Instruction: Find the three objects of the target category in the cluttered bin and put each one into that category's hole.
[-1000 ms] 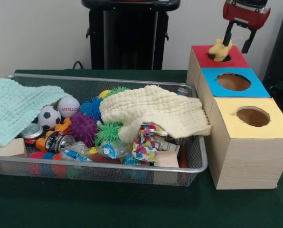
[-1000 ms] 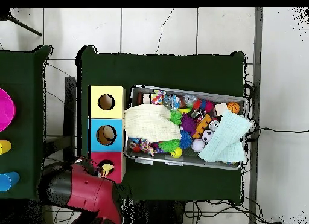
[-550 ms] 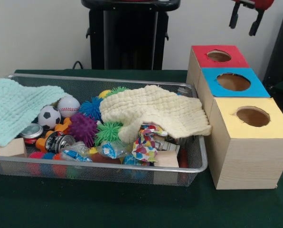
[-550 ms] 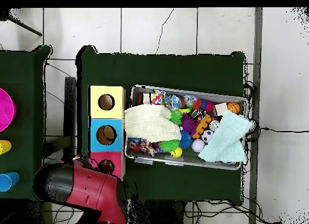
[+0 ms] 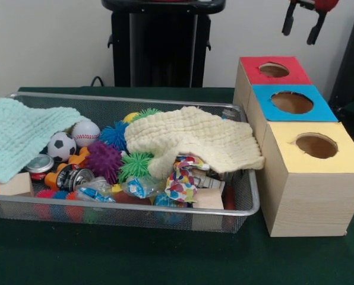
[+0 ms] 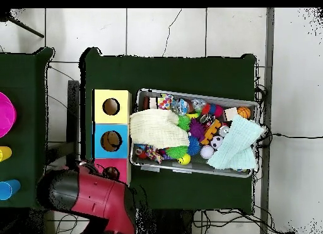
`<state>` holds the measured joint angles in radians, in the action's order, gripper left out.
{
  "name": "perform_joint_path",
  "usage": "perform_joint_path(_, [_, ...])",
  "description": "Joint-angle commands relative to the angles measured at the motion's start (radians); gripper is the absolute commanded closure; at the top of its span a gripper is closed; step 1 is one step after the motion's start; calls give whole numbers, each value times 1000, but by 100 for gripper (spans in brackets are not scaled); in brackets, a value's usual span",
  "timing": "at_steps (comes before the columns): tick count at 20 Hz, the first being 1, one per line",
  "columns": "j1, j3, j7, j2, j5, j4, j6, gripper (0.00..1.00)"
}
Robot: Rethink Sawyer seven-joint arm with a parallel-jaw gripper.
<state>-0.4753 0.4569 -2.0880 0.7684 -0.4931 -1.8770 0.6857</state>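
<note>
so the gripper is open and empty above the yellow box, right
Not quite. The gripper is open and empty, but it hangs above the red box, not the yellow box. The front view shows it.

No text, label, brand, number or sign could be read on anything in either view; the printing on the small cans [image 5: 58,171] was too blurred to make out.

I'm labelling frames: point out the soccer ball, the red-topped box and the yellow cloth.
soccer ball [image 5: 61,145], front view, its front face.
red-topped box [image 5: 255,72], front view, bare red top.
yellow cloth [image 5: 195,139], front view, middle of the cloth.
</note>
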Motion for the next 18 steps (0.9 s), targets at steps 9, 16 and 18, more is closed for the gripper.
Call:
perform_joint_path(9, [169,-69,-74,-97,116,21,-200,0])
perform_joint_path(16, [244,-106,-39,-97,163,0,-262,0])
perform_joint_path(18, [258,-116,-36,-97,175,-2,-269,0])
